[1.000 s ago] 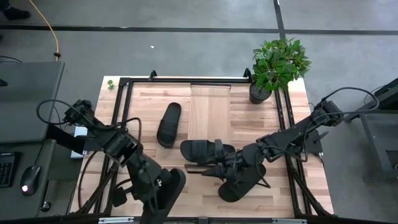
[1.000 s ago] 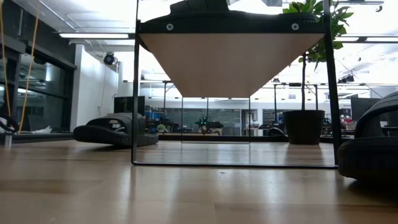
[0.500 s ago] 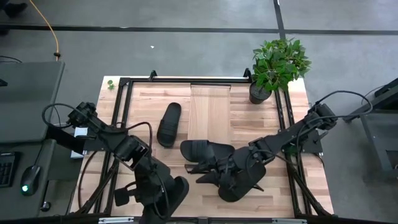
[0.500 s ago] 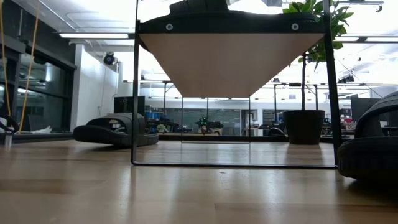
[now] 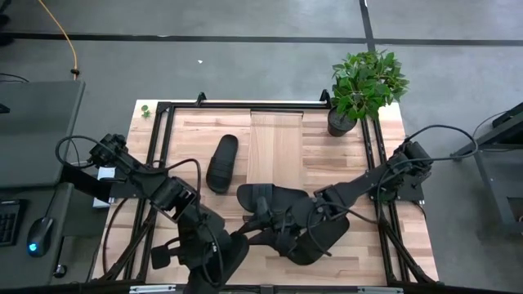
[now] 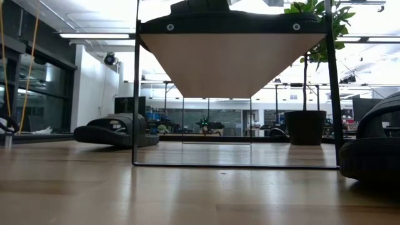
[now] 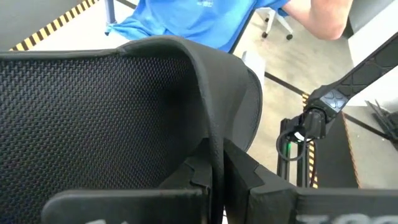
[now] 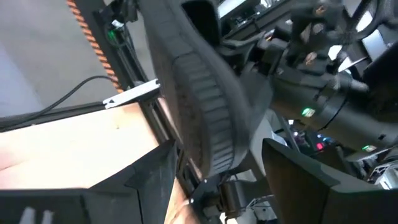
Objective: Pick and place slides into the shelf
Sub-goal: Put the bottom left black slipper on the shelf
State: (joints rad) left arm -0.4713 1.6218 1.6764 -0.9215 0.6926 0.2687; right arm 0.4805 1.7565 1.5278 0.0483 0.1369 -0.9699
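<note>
My left gripper (image 5: pixel 216 245) is near the table's front edge, shut on a black slide (image 5: pixel 231 253) held up off the table. My right gripper (image 5: pixel 260 229) reaches in from the right and is open. Its fingers stand on either side of that slide's ridged sole (image 8: pixel 205 118), and I see no touch. A second slide (image 5: pixel 270 198) lies across the near end of the shelf (image 5: pixel 275 143). A third (image 5: pixel 222 163) rests sole-down on the table left of the shelf. Another (image 5: pixel 323 238) lies on the table under my right arm. My left gripper pinches a thin edge of the slide (image 7: pixel 214 146) between its two fingers (image 7: pixel 245 177); whether that edge is strap or sole rim, I cannot tell. The fingers slant downward toward the table's near edge. The slide is lifted clear and tilted, its textured face (image 7: pixel 93 118) beside the fingers.
A potted plant (image 5: pixel 364 86) stands at the far right corner. A black metal frame (image 5: pixel 163 131) runs round the tabletop. In the low view the shelf's board (image 6: pixel 231 62) stands raised on thin legs. A person in a blue shirt (image 7: pixel 199 18) is at the table's near side.
My right gripper has moved toward the table's left, staying open, until its fingers flank the slide in my left gripper. My left gripper has rolled a little, turning the held slide slightly; it stays shut and lifted.
</note>
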